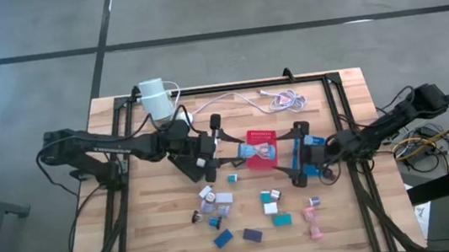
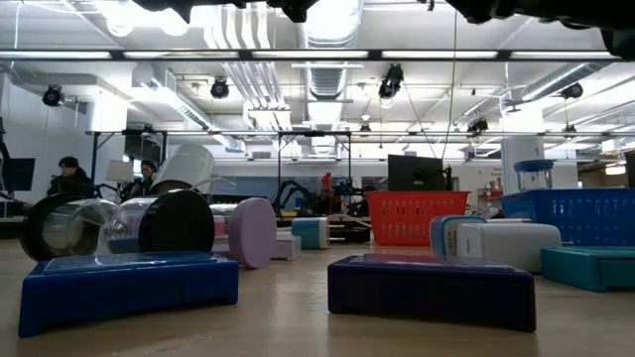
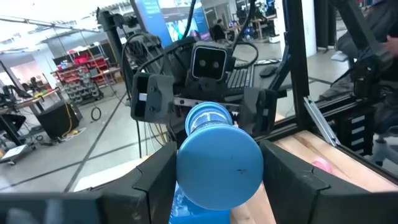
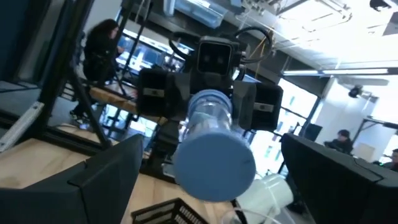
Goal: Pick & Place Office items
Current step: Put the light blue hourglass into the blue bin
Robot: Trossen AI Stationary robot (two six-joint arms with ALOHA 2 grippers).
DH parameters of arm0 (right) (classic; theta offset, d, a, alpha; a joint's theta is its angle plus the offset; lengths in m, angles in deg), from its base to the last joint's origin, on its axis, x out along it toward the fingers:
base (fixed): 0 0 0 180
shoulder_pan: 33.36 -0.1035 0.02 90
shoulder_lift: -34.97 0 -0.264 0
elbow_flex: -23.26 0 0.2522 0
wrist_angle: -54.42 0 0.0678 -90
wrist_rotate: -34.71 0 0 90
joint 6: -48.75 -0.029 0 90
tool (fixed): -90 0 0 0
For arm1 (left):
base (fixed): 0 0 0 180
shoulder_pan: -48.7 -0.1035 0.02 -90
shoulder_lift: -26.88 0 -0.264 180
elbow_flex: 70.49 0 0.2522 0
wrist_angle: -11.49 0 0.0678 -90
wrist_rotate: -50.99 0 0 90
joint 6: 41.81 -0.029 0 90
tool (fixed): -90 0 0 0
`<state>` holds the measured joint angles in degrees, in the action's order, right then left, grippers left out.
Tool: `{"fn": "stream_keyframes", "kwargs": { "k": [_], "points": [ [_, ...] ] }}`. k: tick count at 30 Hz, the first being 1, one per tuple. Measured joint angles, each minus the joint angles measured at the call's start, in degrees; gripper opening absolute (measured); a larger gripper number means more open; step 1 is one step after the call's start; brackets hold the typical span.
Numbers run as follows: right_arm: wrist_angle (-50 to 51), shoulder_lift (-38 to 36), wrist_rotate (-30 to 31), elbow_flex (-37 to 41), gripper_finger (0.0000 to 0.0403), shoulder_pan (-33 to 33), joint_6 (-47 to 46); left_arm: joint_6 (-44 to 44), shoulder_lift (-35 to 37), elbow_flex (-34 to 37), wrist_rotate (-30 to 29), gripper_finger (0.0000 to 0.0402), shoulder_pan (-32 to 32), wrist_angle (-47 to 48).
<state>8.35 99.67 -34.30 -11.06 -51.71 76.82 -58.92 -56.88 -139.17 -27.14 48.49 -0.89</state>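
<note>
A clear tube with blue end caps (image 1: 257, 150) hangs in the air over the red tray (image 1: 259, 137) in the middle of the table (image 1: 349, 103), lying level between the two arms. The left gripper (image 1: 240, 154) is clamped on one end of it; in the left wrist view the tube's blue cap (image 3: 219, 167) fills the space between that arm's dark fingers (image 3: 155, 180). The right gripper (image 1: 282, 148) faces it from the other side with its fingers spread wide apart around the tube's far end; whether they touch it I cannot tell. In the right wrist view the tube (image 4: 211, 146) sticks out toward the camera from the left arm's grip, with the right fingers (image 4: 106, 177) standing well off on either side.

The other small pieces (image 1: 254, 234) lie scattered on the wood nearer the front edge: teal, white, blue, purple and pink blocks and short cylinders. Beside the red tray sits a blue tray (image 1: 314, 145), under the right gripper. A white cylinder (image 1: 154, 98) with a cable (image 1: 243, 100) stands near the back edge.
</note>
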Motion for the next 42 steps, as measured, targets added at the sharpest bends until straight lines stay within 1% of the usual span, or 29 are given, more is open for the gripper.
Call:
{"fn": "stream_keyframes", "kwargs": {
  "k": [6, 10, 13, 22, 28, 37, 38, 39, 42],
  "points": [
    [0.07, 2.34, -0.08, -1.91, 0.0376, 1.01, -0.79, 0.22, 0.26, 0.0, 0.43, 0.0199, 0.0, 0.03],
    [1.36, 3.79, -0.17, -2.47, 0.036, 2.49, -2.4, 0.22, 0.15, 0.0, 0.69, 0.0199, 0.0, -0.02],
    [1.09, 4.28, -1.72, -2.6, 0.0334, 3.11, -2.49, 0.22, 0.15, 0.0, 0.8, 0.0199, -0.01, 0.0],
    [0.46, 4.31, -3.24, -2.6, 0.0258, 3.18, -2.35, -0.13, 0.15, 0.0, 0.8, 0.0199, -0.14, 0.01],
    [0.48, 4.33, -3.52, -2.6, 0.0196, 3.15, -2.47, 0.02, 0.13, -0.02, 0.84, 0.0199, -0.15, 0.3],
    [1.23, 4.24, -4.58, -2.6, 0.0193, 3.15, -2.95, 0.27, 0.47, -0.04, 0.6, 0.0199, -0.15, 2.07],
    [1.41, 4.11, -4.7, -2.6, 0.0193, 3.15, -3.26, 0.76, 0.86, -0.04, 0.49, 0.0208, -0.15, 2.81],
    [1.7, 4.11, -4.88, -2.62, 0.0193, 3.18, -3.4, 1.16, 1.28, -0.06, 0.37, 0.0227, -0.15, 4.07],
    [4.34, 2.99, -5.35, -2.43, 0.0193, 3.09, -4.11, 1.31, 4.17, -0.04, 0.63, 0.0308, -0.15, 9.34]
  ]
}}
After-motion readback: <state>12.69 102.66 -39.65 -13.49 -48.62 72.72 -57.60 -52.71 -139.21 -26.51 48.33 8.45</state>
